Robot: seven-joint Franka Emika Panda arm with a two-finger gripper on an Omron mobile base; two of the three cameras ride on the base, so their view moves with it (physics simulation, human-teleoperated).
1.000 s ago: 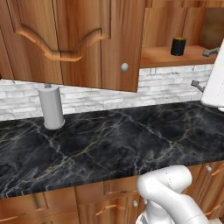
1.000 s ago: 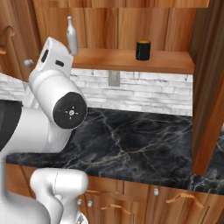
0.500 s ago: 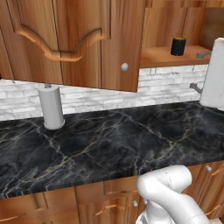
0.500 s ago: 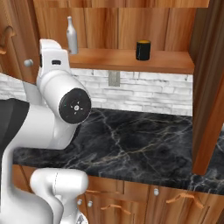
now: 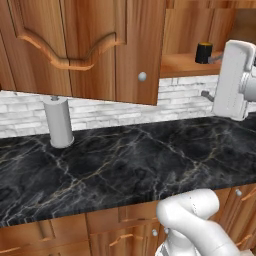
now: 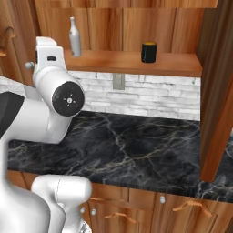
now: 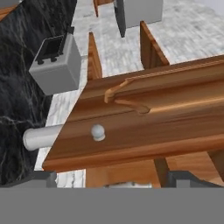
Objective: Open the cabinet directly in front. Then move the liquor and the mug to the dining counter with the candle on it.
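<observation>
The cabinet stands open: its left door (image 5: 90, 45) swings out over the counter, its right door (image 6: 220, 91) hangs at the right edge. On the wooden shelf (image 6: 132, 62) the liquor (image 6: 74, 37), a slim whitish bottle, stands at the left. The black mug (image 6: 149, 52) stands about a third of the shelf's width right of it. The mug (image 5: 203, 52) also peeks out beside my white hand. My gripper (image 5: 210, 76) is open and holds nothing, level with the shelf's front. In the hand view the gripper (image 7: 114, 180) faces the left door (image 7: 144, 118) and its knob (image 7: 98, 131). The dining counter and candle are out of view.
A black marble counter (image 5: 125, 165) with a white brick backsplash runs below the cabinet. A grey paper-towel cylinder (image 5: 58, 121) stands at its left. A grey box-shaped appliance (image 7: 57, 65) sits farther along. Drawer fronts (image 6: 182, 205) line the counter's base.
My hand has risen slightly and shifted towards the shelf; the wrist has moved slightly left in the right base view. The jaws stay wide apart. Bottle, mug and doors have not moved.
</observation>
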